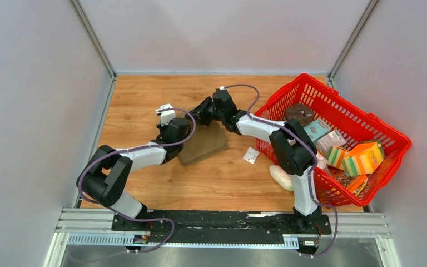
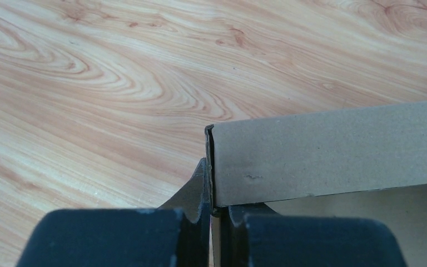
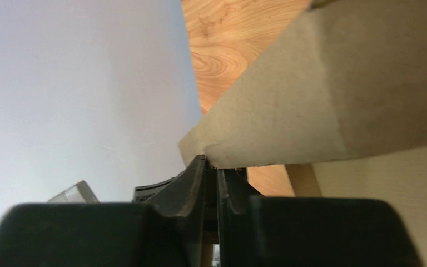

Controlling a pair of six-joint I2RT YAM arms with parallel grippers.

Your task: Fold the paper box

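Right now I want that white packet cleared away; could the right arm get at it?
Probably not yet: the right gripper is clamped on the paper box. The white packet lies uncovered close by, so only that grip seems to hinder it.

**Table surface: findings**

The table [image 1: 144,105] is a light wood-grain board with clear knots and swirls in the grain. A brown paper box [image 1: 203,146] rests near its middle, base flat on the wood (one side wall stands raised in the left wrist view). To the right of it, and apart from it, lies a small white packet [image 1: 251,155]. A red basket [image 1: 339,105] takes up the right side and holds mixed goods. A pale oval object [image 1: 281,178] lies on the wood beside the basket's near left wall; its nature cannot be determined.
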